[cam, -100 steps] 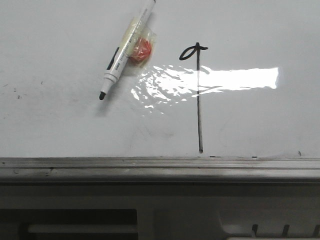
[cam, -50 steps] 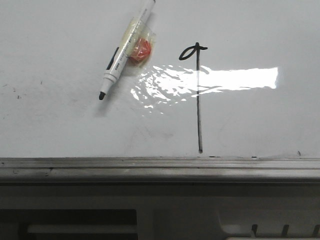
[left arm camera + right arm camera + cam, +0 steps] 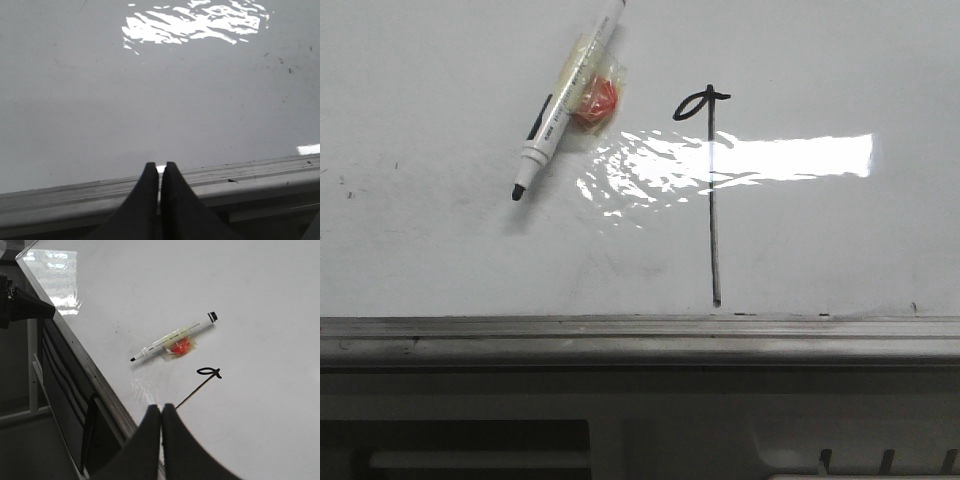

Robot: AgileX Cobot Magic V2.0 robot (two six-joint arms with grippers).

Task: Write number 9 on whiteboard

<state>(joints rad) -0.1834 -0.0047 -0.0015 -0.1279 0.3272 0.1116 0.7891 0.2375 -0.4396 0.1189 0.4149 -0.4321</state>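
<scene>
Both pincers are sitting pressed together and holding nothing: the left pincer (image 3: pixel 160 172) over the grey metal edge rail (image 3: pixel 640 335), the right pincer (image 3: pixel 161 412) near the stroke's foot. On the large glossy white whiteboard (image 3: pixel 430 240), the thin black number 9 (image 3: pixel 713 190) is lying right of the uncapped white marker with its red taped-on lump (image 3: pixel 565 95). Writing looks finished, so retreating well means keeping clear of wet ink. Compared with a second ago, everything is sitting slightly left in the front view.

Whiteboard (image 3: pixel 440 250) is presenting a glossy, smooth white surface, reflecting glare. Edge rail (image 3: pixel 620 335) is showing dull grey metal. Marker (image 3: pixel 563 100) is appearing plastic, tape-wrapped.
</scene>
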